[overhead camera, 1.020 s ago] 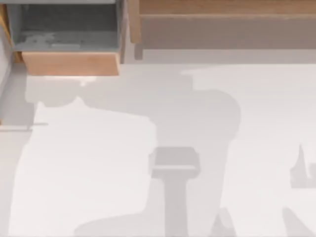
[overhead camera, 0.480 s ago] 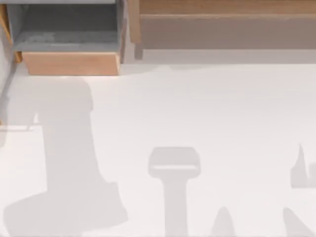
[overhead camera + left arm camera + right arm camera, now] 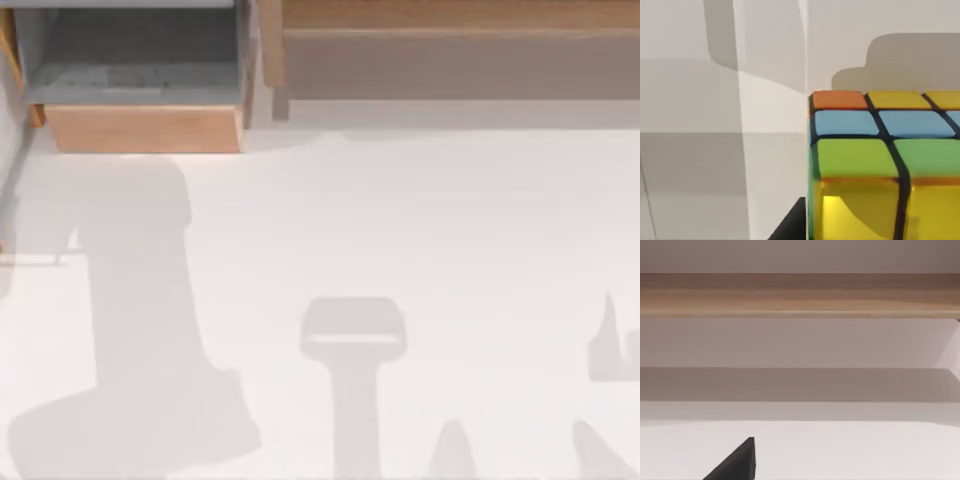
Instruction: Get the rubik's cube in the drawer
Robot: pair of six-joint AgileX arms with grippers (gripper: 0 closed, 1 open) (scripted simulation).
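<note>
Filling the left wrist view, the rubik's cube point(image 3: 880, 165) looks rigid, light and smooth-tiled; grasp opposite flat faces. Gripper states cannot be told. The drawer point(image 3: 140, 95) stands open.

cube point(image 3: 880, 165) glossy plastic | drawer point(image 3: 145, 128) matt wood front | table point(image 3: 420, 230) smooth matt

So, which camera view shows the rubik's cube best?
The left wrist view: the rubik's cube sits very close, its orange, yellow, blue and green tiles plain. The top view gives the open drawer and its grey floor, the right wrist view the wooden shelf.
</note>
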